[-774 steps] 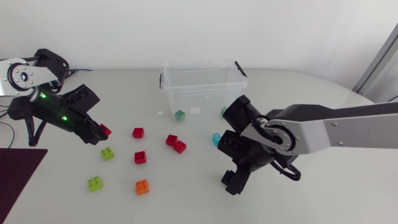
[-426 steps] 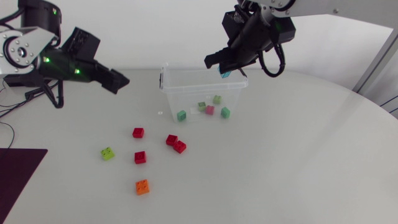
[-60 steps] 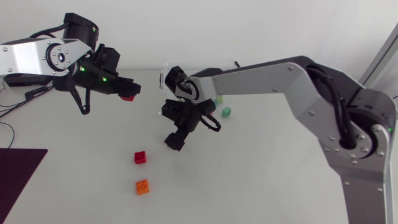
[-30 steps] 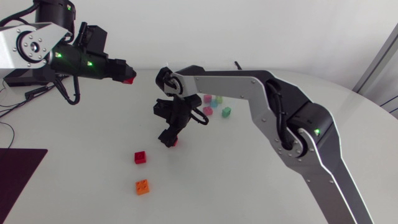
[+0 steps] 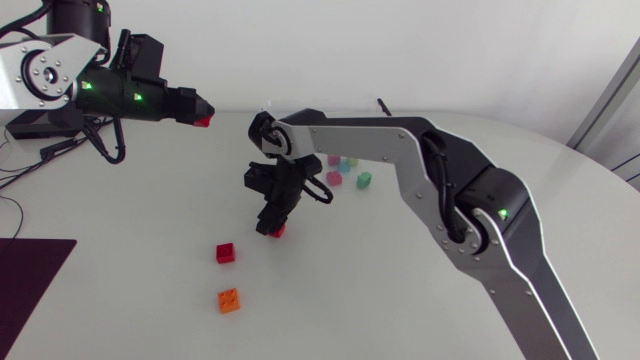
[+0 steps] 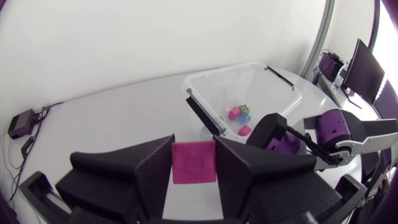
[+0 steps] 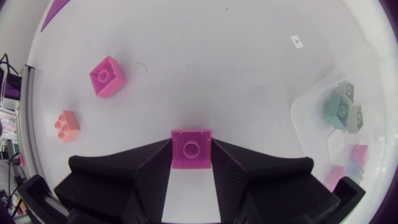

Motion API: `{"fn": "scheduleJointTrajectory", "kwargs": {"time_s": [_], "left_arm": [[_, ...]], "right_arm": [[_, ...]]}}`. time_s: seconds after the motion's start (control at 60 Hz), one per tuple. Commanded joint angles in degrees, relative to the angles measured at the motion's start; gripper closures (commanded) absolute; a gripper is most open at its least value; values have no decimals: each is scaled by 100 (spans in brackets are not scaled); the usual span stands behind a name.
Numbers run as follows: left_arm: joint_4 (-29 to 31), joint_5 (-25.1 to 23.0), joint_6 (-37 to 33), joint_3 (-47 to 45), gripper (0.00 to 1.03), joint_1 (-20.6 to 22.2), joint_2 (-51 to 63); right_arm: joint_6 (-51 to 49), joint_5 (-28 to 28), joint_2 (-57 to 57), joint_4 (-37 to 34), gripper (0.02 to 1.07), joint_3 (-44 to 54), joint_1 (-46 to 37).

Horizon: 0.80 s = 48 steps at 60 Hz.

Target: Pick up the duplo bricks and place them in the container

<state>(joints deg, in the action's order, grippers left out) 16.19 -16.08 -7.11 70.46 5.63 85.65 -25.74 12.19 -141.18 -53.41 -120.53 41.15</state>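
My left gripper (image 5: 201, 118) hangs in the air at the back left, shut on a red brick (image 6: 193, 162) between its fingers. The clear container (image 6: 281, 89) stands ahead of it with several small bricks (image 6: 239, 114) inside. My right arm reaches past the middle. Its gripper (image 5: 271, 225) is down on the table, shut on another red brick (image 7: 190, 149) that both fingers touch from the sides. A loose red brick (image 5: 227, 252) and an orange brick (image 5: 229, 299) lie on the table, nearer the front edge than the right gripper.
In the head view my right arm covers most of the container, leaving a black lid clip (image 5: 383, 104) and several bricks (image 5: 349, 172) inside it showing. A dark mat (image 5: 25, 285) lies at the front left edge. A small white tag (image 7: 297, 42) lies beside the container.
My right gripper came down over the red brick and closed its fingers on it. My left gripper rose and drew back a little with its red brick.
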Motion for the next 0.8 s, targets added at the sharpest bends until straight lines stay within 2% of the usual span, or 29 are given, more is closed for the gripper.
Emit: {"fn": "scheduleJointTrajectory", "kwargs": {"time_s": [0.0, 0.217, 0.4, 0.7, 0.783], "left_arm": [[-89, -62, 123, 170, 84, -27, 110], [-335, -194, 325, 408, 84, 17, 330], [-467, -326, 544, 891, 84, 281, 822], [-740, -317, 641, 1700, 82, 1037, 1806], [-731, -247, 650, 1954, 77, 1195, 2105]], "right_arm": [[60, -41, 276, 59, 79, 574, -19], [201, -243, 1427, 718, 80, 2139, -19], [262, -287, 2526, 920, 80, 3150, -186], [315, -269, 3950, 937, 80, 3879, -713], [315, -261, 4204, 929, 80, 3897, -889]]}}
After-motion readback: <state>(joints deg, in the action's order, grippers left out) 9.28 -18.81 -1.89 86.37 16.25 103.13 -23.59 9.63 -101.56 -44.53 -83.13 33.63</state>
